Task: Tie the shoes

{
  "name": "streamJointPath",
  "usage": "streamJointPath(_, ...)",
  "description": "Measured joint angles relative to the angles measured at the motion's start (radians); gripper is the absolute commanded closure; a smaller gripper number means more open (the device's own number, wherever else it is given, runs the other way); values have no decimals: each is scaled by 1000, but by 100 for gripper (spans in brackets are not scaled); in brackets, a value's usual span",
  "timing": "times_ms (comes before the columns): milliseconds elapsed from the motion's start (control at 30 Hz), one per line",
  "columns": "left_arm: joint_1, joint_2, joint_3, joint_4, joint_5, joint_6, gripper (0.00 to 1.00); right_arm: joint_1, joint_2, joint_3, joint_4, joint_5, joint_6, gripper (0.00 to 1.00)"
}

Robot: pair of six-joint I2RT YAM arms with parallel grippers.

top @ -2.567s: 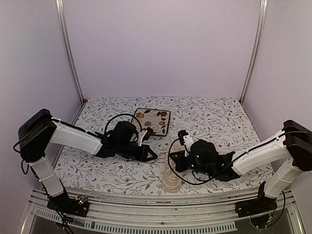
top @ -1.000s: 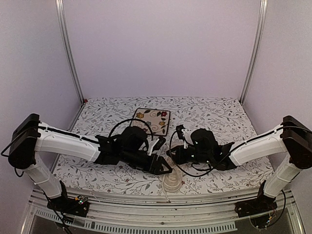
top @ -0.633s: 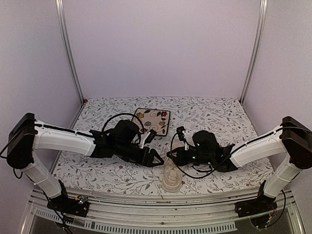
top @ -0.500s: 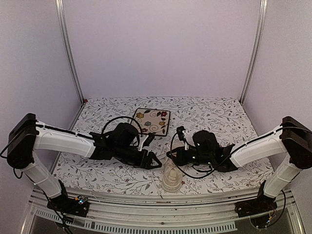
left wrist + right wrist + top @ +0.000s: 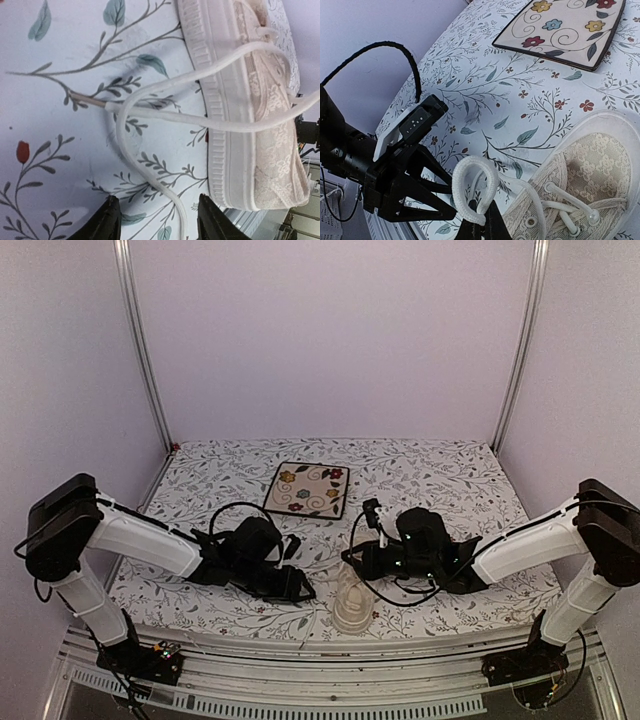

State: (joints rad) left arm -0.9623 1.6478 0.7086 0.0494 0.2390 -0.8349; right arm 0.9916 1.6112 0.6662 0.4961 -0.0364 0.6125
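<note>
The cream sneaker (image 5: 352, 608) stands near the table's front edge, between the two arms. My right gripper (image 5: 481, 227) is shut on a loop of its lace (image 5: 472, 192), held up just left of the shoe's eyelets (image 5: 590, 175). My left gripper (image 5: 157, 224) is low over the cloth beside the sole (image 5: 225, 125). It is open, and a loose strand of lace (image 5: 150, 112) runs between its fingertips (image 5: 109, 220) without touching them. In the top view the left gripper (image 5: 298, 588) lies left of the shoe and the right gripper (image 5: 352, 562) just behind it.
A square floral plate (image 5: 308, 488) with a dark rim lies behind the arms on the flower-print tablecloth (image 5: 440, 475). The table's metal front rail (image 5: 330, 655) runs right beside the shoe. The left arm's black cable (image 5: 385, 50) arches above the cloth.
My left arm has come down closer to the cloth, and its jaws have opened about halfway. The right gripper keeps hold of the lace loop, almost unmoved.
</note>
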Motion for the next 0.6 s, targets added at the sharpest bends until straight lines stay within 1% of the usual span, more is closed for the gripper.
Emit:
streamJointPath(133,-3,38,10,55,-5,-18,54,0,0,0,7,0,0,98)
streamJointPath(200,-5,62,28,71,-14,-24,59,0,0,-2,14,0,0,98)
streamJointPath(300,-12,95,61,67,-41,-27,61,0,0,-8,23,0,0,98)
streamJointPath(467,-53,161,185,-44,-161,-5,61,0,0,-22,39,0,0,98)
streamJointPath(600,-101,219,299,-164,-274,19,59,-1,0,-28,56,-1,0,98)
